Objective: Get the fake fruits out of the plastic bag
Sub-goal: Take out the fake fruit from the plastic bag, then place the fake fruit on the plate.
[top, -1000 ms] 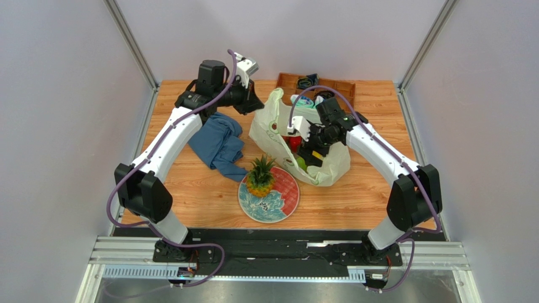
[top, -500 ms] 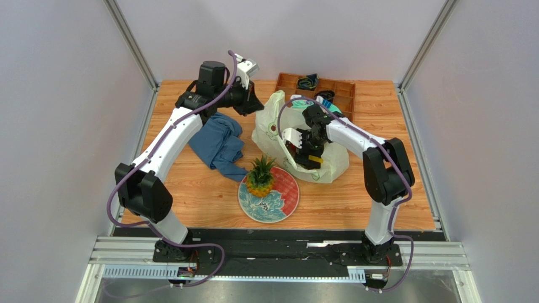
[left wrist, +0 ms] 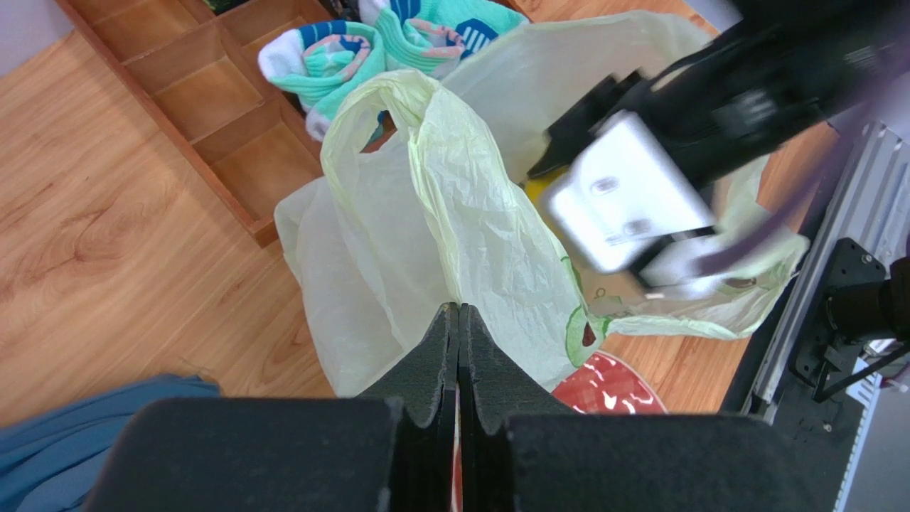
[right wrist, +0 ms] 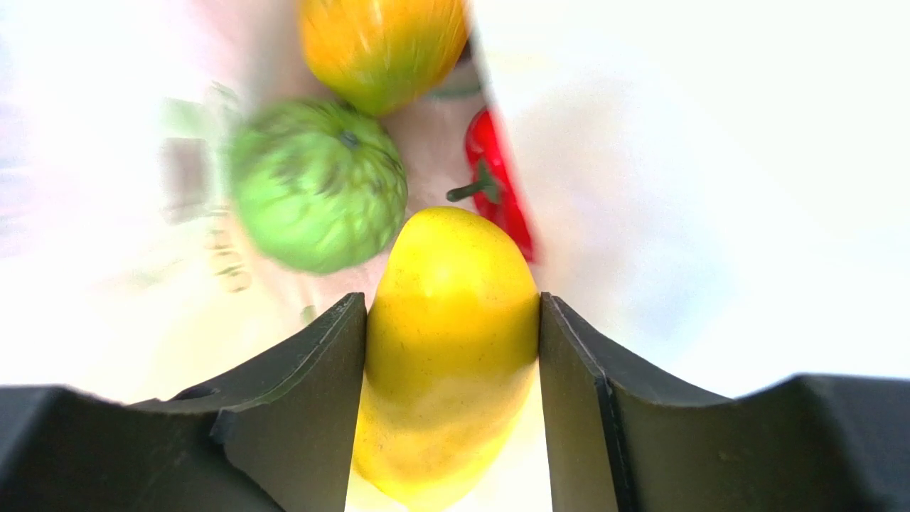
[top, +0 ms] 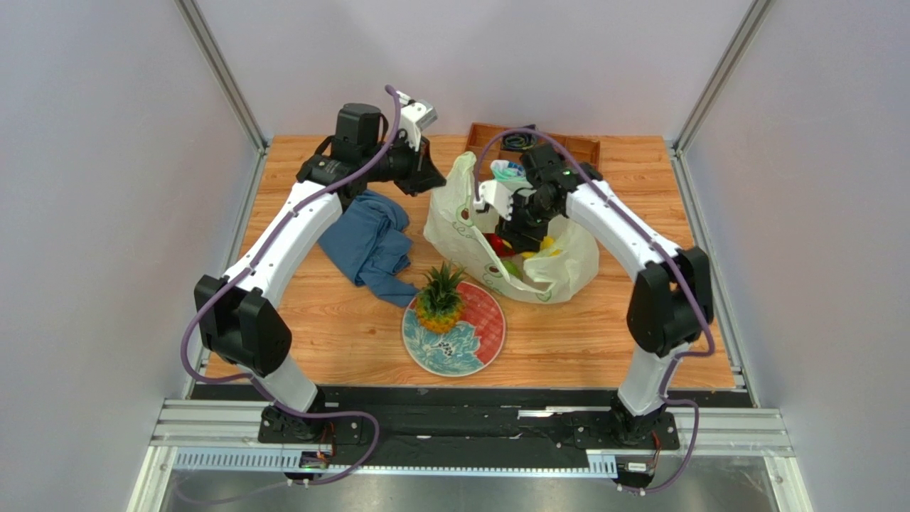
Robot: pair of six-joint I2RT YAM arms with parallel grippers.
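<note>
The pale yellow-green plastic bag lies open at mid-table. My left gripper is shut and empty beside it. My right gripper is inside the bag mouth, shut on the yellow mango. Beyond it inside the bag lie the green bumpy fruit, the pink-orange peach and the red pepper. The pineapple stands on the red-and-blue plate in front of the bag.
A blue cloth lies left of the bag under my left arm. A wooden compartment tray stands at the back, with teal-and-white socks at its near edge, touching the bag. The plate's red rim shows below the bag.
My right arm has swung and its gripper has moved back within the bag mouth. The left gripper stays in place, shut and empty.
</note>
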